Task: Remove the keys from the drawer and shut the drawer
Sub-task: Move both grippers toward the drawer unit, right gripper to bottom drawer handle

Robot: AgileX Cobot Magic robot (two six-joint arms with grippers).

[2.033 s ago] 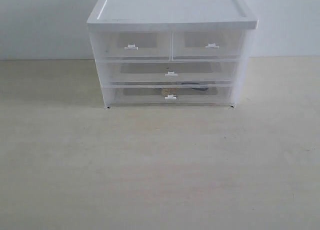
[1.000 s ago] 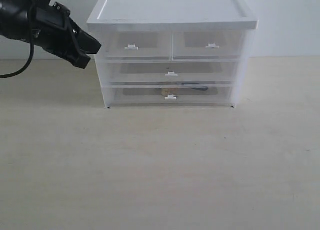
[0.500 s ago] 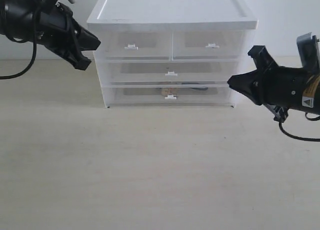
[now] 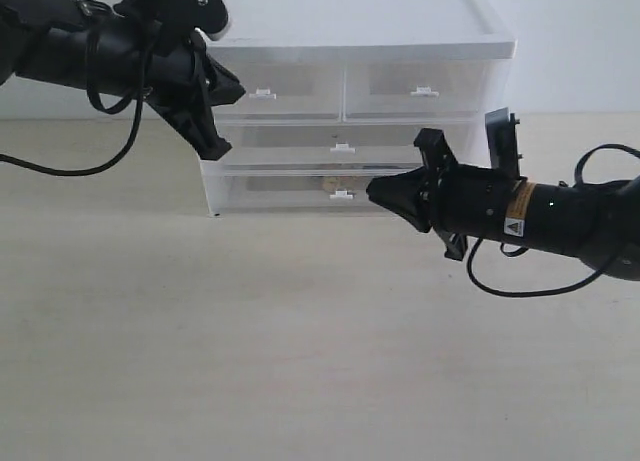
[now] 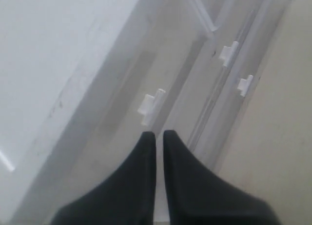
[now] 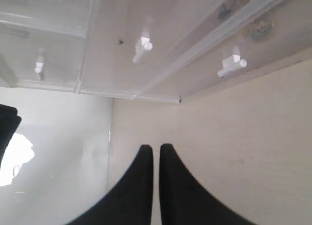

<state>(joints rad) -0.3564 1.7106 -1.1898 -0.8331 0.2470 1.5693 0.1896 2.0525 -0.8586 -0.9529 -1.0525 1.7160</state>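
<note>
Exterior view showed the right gripper, fingers pressed together, level with the tab handle of the drawer and nearer it; the left gripper, likewise closed, hovered higher.

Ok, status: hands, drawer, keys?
Both hands shut, empty: left hand by top-left tab, right hand by drawer front. Drawer closed, keys inside. Nothing blocking.
</note>
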